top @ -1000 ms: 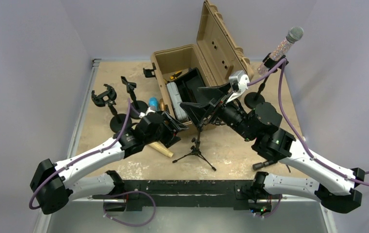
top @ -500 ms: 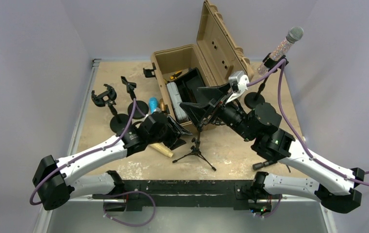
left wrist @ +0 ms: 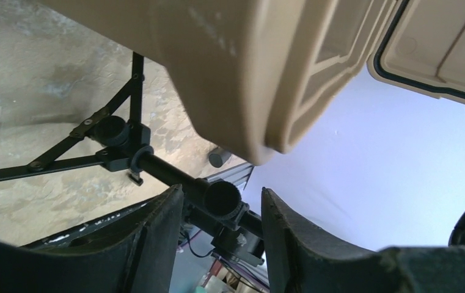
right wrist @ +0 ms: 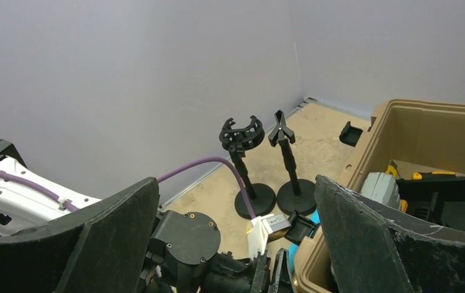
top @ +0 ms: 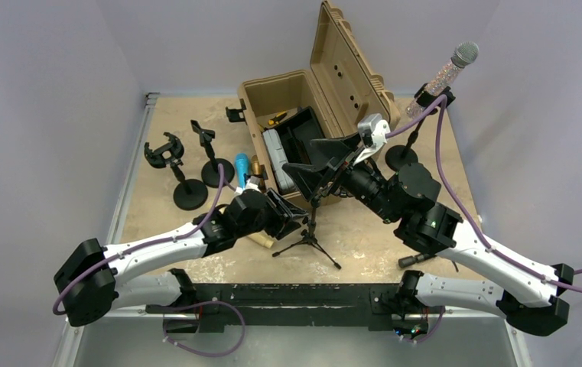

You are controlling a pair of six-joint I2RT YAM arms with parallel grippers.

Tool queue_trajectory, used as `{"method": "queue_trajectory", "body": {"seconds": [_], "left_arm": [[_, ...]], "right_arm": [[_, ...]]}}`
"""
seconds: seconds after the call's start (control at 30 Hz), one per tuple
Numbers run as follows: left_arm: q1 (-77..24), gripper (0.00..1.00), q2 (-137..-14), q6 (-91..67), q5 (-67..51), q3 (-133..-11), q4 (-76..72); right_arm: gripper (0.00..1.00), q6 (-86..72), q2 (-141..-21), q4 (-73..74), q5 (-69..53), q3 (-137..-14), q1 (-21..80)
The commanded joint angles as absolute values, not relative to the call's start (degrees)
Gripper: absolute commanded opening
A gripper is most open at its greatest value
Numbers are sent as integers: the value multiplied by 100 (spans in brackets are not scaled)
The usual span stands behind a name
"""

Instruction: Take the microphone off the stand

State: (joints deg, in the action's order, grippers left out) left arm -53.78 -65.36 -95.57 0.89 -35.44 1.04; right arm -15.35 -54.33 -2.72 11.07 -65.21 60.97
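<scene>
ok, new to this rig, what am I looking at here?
Two robot arms are bolted at the near edge of a table, each ending in a two-finger hand. The wide shot is from a fixed camera above and behind them. The other two are from a camera on each wrist, so the dark wedges are that hand's own fingers.

On the table: an open tan case, two bare black stands, a blue microphone lying beside the case, a small tripod, and far right a glittery microphone clipped in its stand.

The left hand is just short of the tripod's pole, not gripping. The right hand is wide open and empty.
</scene>
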Motion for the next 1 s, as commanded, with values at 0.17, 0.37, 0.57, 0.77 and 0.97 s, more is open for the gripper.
{"method": "queue_trajectory", "body": {"seconds": [0.17, 0.37, 0.57, 0.77, 0.97], "left_arm": [[-5550, 38, -6737, -10246, 261, -3501, -357], [-5585, 33, -6757, -10328, 307, -3612, -215], [-5581, 16, -6794, -10377, 327, -3677, 159], [-5568, 0, -6890, -10167, 285, -4505, 2008], [-5480, 0, -7642, -9995, -476, -6159, 4812]], "right_arm": [[97, -1507, -5326, -601, 1228, -6444, 6089], [97, -1532, -5309, -623, 1213, -6399, 6083], [97, -1538, -5233, -615, 1219, -6377, 6082], [97, -1564, -5153, -591, 1242, -6346, 6086], [97, -1557, -5083, -633, 1247, -6277, 6083]]}}
